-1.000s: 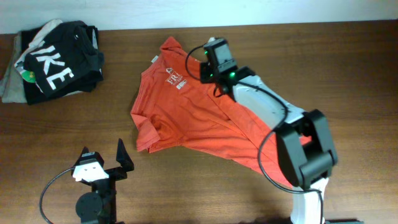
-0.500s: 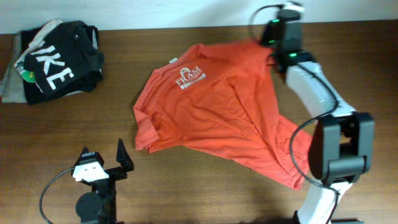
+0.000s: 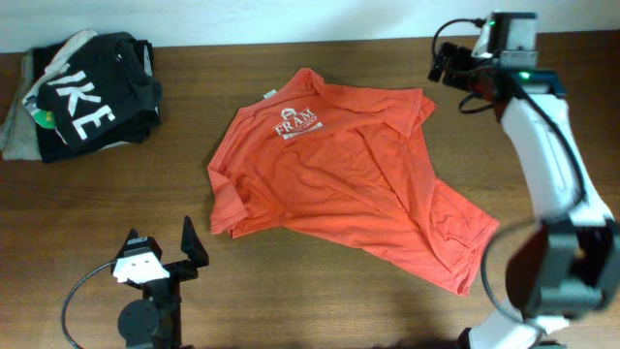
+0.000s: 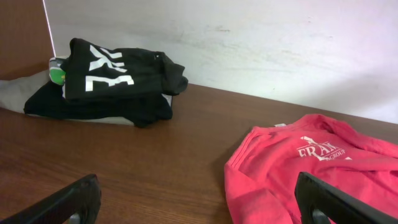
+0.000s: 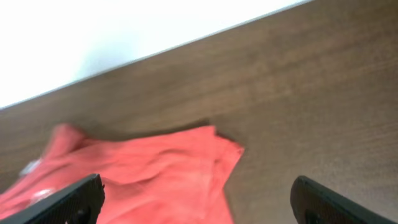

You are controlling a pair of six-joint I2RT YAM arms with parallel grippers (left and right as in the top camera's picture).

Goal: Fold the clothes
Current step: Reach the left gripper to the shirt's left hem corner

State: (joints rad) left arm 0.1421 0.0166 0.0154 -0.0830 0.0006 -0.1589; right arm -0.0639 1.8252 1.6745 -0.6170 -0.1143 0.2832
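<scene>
The clothes, a red-orange T-shirt [image 3: 349, 184] with a white chest logo, lie spread and wrinkled across the middle of the brown table, chest side up. One sleeve points toward the back right. My right gripper [image 3: 455, 78] hovers open just right of that sleeve, above the table, holding nothing. In the right wrist view the sleeve corner of the T-shirt [image 5: 155, 174] lies between and below the spread fingers of the right gripper [image 5: 199, 199]. My left gripper [image 3: 163, 242] stands open near the front left, short of the shirt's lower sleeve. In its wrist view, the left gripper [image 4: 199, 205] is empty and the T-shirt [image 4: 323, 168] lies to the right.
A black garment with big white letters [image 3: 87, 92] lies folded on a grey-beige garment [image 3: 15, 131] at the back left corner; the black garment [image 4: 118, 74] also shows in the left wrist view. A white wall [image 4: 261, 43] runs along the table's far edge.
My right gripper carried the shirt's sleeve from the middle to the back right, spreading the shirt out, then opened and let go. The left arm has not moved.
</scene>
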